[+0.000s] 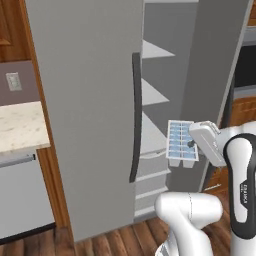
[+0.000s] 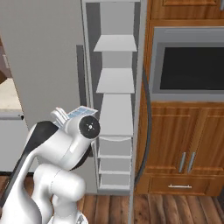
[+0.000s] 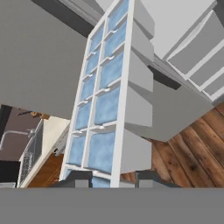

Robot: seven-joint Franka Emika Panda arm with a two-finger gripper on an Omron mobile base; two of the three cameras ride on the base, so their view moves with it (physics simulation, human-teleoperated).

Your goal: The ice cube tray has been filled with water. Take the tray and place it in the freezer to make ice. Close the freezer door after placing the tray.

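Gripper [image 3: 113, 180] nearly closed, clamped on the near end of the ice cube tray [image 3: 109, 96], before the freezer [image 1: 165, 90].

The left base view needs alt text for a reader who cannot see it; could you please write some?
The robot's claw holds the ice cube tray, its cells of pale blue water facing the camera, in front of the open freezer and its white shelves. The plain grey refrigerator door is left of it, with a stone counter beyond.
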